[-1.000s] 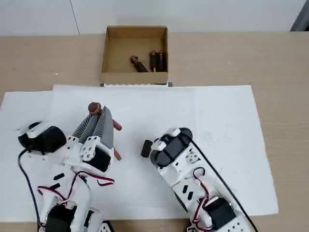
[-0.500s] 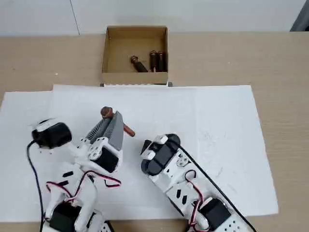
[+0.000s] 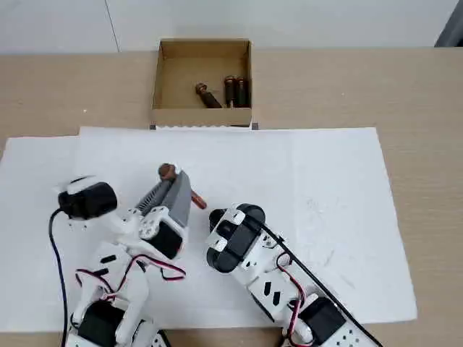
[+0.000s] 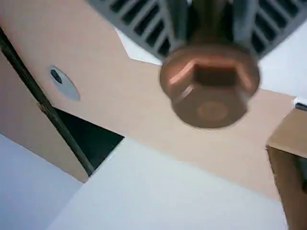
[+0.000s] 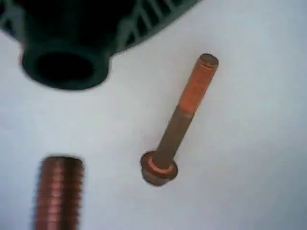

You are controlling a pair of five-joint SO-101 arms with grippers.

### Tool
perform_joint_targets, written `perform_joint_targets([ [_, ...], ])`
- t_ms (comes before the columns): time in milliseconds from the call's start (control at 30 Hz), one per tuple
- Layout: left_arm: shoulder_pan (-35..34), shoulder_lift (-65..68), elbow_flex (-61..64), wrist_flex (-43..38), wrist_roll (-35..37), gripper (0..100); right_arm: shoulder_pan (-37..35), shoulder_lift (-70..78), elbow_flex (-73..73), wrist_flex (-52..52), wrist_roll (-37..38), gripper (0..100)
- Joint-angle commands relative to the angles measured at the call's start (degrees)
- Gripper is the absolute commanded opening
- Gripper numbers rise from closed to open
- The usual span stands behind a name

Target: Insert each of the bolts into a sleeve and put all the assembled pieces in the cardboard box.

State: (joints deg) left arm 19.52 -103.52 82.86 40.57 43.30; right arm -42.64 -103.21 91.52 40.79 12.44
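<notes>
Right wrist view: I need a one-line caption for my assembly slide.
Gripped black sleeve near a loose copper bolt lying on white paper, with the threaded end of a second bolt close by.

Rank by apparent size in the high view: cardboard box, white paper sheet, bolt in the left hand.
1. white paper sheet
2. cardboard box
3. bolt, gripped by the left hand; its shaft is partly hidden, but it is clearly the smallest.

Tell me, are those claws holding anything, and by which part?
Left claw grips a copper bolt by its shank, head poking out. Right claw holds a black sleeve around its body.
</notes>
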Motion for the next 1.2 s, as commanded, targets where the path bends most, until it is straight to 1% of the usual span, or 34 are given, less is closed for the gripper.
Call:
perform_joint_targets([
  [0,3.2,-0.5,-0.2,-0.7,0.3,0,-0.8,-0.6,-1.2,-1.6,0.6,0.2],
  [367,3.8,-0.5,3.1,-0.9,0.3,0,-0.8,-0.6,-1.6,-1.7,0.7,0.2],
  [567,5.1,-0.5,5.1,-0.6,0.3,0,-0.8,-0.5,-1.5,-4.0,1.8,0.2],
  [667,8.2,-0.5,5.3,1.8,0.3,0,-0.8,-0.5,-1.4,-4.0,2.5,0.2],
  [867,14.3,-0.5,5.3,9.2,0.1,0,-0.7,-0.5,-1.5,-4.0,2.6,0.2],
  [1033,17.6,-0.5,5.3,14.9,0.0,0,-0.7,-0.5,-1.6,-4.0,2.6,0.2],
  [1167,18.1,-0.5,5.3,15.9,-0.4,1,-0.7,-0.5,-1.5,-4.0,2.6,0.2],
])
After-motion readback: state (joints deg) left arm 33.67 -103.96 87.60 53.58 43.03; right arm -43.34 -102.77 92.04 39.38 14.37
